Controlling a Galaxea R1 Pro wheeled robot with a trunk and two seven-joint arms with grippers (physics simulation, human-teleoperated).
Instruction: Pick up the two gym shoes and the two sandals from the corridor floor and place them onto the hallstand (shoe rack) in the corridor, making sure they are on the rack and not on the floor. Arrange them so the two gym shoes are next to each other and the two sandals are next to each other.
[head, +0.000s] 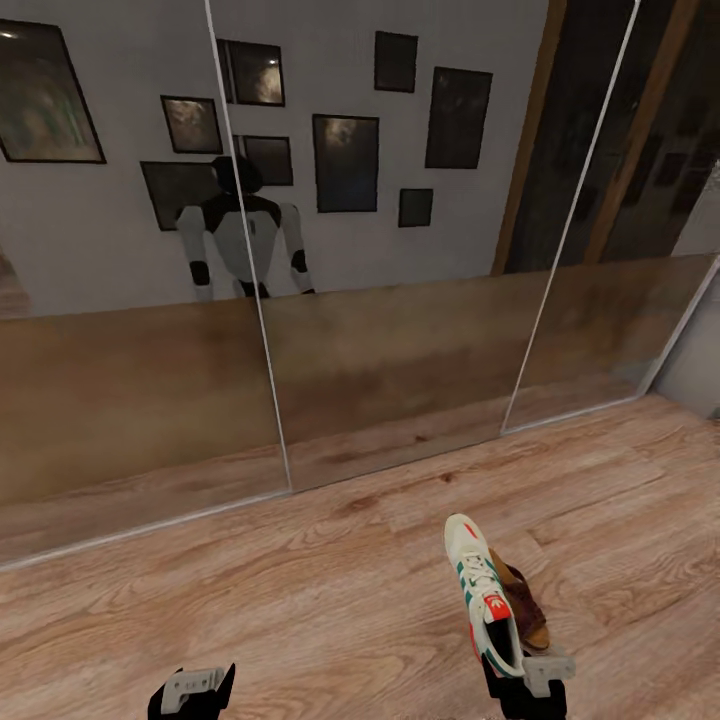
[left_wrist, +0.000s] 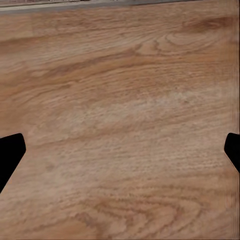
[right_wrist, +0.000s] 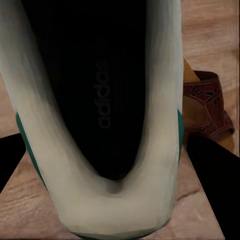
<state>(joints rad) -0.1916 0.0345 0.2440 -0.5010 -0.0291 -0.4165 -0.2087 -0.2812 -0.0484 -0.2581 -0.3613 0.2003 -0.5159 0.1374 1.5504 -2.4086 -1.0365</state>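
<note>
One gym shoe (head: 482, 592) is up off the corridor floor (head: 300, 590) at the lower right of the head frame, clamped at its heel end by the right gripper (head: 522, 672). Its long axis runs straight away from that gripper, toe aimed up-frame toward the mirrored panels (head: 390, 250), and the shoe is held roughly upright so the laces and green stripes show. From the right wrist camera we're staring down into the dark insole (right_wrist: 97, 90), off-white collar wrapping it. Tucked just right of the shoe, on the boards well below it, sits a brown sandal (head: 525, 605). Bottom left of frame, the left gripper (head: 192, 690) hangs with jaws spread and nothing between them, bare planks beneath it. My read: the right arm carries, and no rack is in sight ahead, so a turn comes before any placing.
</note>
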